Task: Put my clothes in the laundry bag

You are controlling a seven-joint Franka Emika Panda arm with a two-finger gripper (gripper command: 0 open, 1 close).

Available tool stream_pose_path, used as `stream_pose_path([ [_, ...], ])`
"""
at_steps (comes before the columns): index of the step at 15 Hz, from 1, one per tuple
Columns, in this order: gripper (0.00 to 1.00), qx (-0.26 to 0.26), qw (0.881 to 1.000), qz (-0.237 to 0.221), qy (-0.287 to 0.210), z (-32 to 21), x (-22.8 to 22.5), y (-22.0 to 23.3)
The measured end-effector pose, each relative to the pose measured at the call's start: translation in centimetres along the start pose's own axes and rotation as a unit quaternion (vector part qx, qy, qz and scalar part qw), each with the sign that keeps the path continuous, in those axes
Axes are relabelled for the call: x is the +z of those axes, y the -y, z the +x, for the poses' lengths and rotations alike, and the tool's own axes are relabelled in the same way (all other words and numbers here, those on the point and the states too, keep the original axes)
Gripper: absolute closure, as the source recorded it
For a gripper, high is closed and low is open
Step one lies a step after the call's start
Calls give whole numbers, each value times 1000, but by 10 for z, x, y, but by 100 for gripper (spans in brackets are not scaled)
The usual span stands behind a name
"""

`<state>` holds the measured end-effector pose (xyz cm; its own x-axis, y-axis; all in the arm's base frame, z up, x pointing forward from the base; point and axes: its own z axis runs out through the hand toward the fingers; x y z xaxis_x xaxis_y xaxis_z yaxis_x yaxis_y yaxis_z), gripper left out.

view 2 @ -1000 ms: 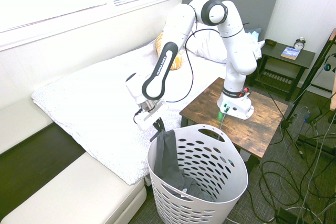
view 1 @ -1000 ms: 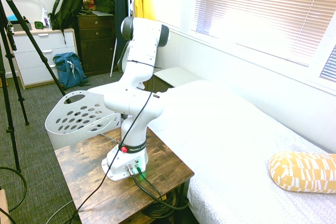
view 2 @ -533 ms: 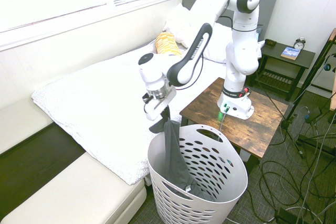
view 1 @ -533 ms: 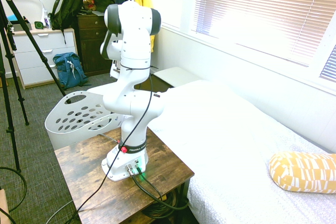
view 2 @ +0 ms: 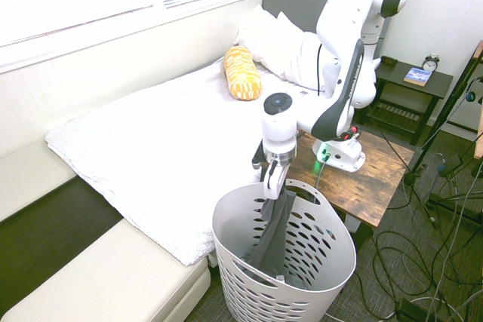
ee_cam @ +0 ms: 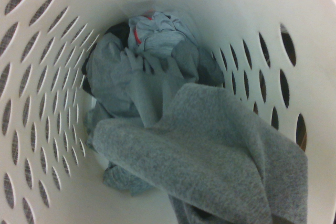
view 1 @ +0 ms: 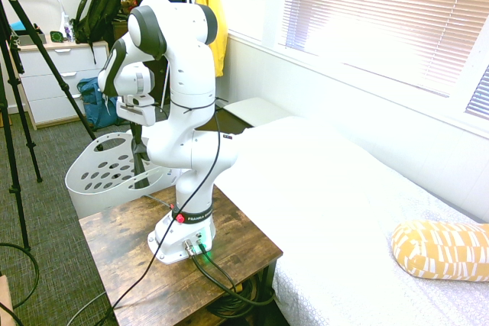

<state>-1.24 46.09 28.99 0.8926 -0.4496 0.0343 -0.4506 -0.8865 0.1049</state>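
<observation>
One garment: dark grey cloth (view 2: 273,235), upper end in my pincer (view 2: 275,195), lower folds inside the basket (view 2: 284,262)
My pincer: clamped on the cloth, pointing down over the basket's rim
Basket: standing beside the surface (view 2: 377,164), just off its edge
Yellow-patterned pillow: on the bed (view 2: 151,148)

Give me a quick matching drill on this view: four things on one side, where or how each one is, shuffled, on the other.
1. dark grey garment
2. hand
3. orange-and-white pillow
4. alarm clock

A. on the bedside table, by a book
B. shut, over the basket
C. hanging down into the basket
D. lying on the bed

Pairs: 1-C, 2-B, 3-D, 4-A
</observation>
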Motion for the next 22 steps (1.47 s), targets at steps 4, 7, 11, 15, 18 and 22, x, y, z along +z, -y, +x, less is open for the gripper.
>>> stream_pose_path([
  [4, 0, -11, 1000, 4, -5, -1, 8, 3],
  [7, 0, -16, 1000, 7, -9, -2, 8, 3],
  [11, 0, 14, 999, 26, -17, 56, -6, 31],
  [15, 0, 62, 996, 44, -42, 196, -23, 65],
  [18, 0, 101, 992, 39, -68, 316, -24, 63],
  [22, 0, 173, 981, 4, -86, 504, 5, -15],
])
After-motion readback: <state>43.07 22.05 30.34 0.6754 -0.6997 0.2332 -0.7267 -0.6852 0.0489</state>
